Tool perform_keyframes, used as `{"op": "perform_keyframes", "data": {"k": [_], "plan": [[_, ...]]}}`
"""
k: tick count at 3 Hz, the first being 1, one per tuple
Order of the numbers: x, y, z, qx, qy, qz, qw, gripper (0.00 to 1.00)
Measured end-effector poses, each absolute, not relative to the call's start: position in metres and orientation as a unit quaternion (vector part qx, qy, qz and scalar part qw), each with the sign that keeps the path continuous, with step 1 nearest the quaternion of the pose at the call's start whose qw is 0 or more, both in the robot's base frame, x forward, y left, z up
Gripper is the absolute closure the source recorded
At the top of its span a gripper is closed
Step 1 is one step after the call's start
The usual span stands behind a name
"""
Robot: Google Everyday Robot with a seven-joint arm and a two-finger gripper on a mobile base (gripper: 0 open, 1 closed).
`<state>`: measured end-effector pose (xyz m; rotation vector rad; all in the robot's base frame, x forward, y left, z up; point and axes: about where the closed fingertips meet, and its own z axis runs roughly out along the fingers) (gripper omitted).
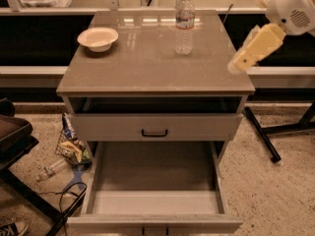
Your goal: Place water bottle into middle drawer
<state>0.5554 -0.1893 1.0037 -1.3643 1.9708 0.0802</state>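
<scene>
The water bottle [184, 23], clear with a white cap and a red-and-white label, stands upright at the back right of the cabinet top [147, 68]. My gripper [252, 49], pale yellow, hangs above the top's right edge, to the right of the bottle and a little nearer the camera. It is apart from the bottle and holds nothing. The middle drawer [152, 171] is pulled far out below, and its flat tray is empty behind the pale front board [152, 224].
A white bowl [98, 38] sits at the back left of the top. The upper drawer, with its black handle [154, 132], is slightly open. Floor clutter [71, 149] with a label-less bottle [49, 171] lies to the left. A black stand leg [263, 136] is on the right.
</scene>
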Motion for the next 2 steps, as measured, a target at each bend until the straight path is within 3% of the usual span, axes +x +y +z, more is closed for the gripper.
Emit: {"op": "perform_keyframes", "data": {"k": [1, 2], "plan": [[0.632, -0.178, 1.03, -0.462, 0.735, 0.081, 0.49, 0.0], [0.662, -0.17, 1.038, -0.432, 0.717, 0.114, 0.536, 0.0]]}}
